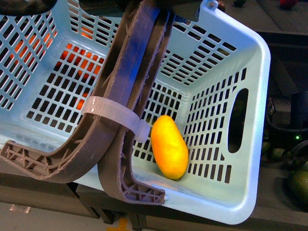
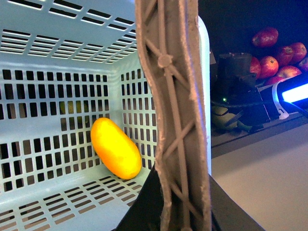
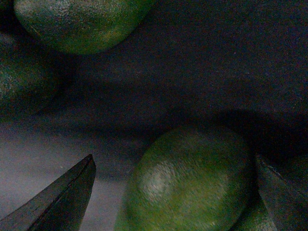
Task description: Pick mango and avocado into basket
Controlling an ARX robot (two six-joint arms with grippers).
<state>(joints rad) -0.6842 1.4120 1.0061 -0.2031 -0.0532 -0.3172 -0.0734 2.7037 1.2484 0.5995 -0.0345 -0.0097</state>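
Lying on the slotted floor of the basket [image 1: 250, 96] is one mango [image 1: 169, 147], bright yellow with some orange. It rests in a corner of the floor, close to the end wall that has the hand slot. The left wrist view shows it leaning against the lattice there. I count only this one fruit inside the basket.

Two brown handles [image 1: 130, 82] stand together over the basket, and one white zip tie [image 1: 113, 114] binds them. In the left wrist view the left gripper [image 2: 185, 211] has dark parts on both sides of the handles, so its jaws appear closed on them. Orange colour shows through the slots of the far wall, but I cannot count what is behind it. Beyond the basket's rim, at least five red fruits [image 2: 268, 66] lie in a group.

The right gripper [image 3: 174, 161] hangs low over a dark worktop [image 3: 216, 72], and its jaws are open. One avocado [image 3: 192, 183], dull green, sits between the two fingers [image 3: 57, 202]; I cannot tell if they touch it. Two more green fruits [image 3: 77, 24] lie near it at the picture's border, and the edge of a fourth shows beside the other finger. The avocado is outside the basket.
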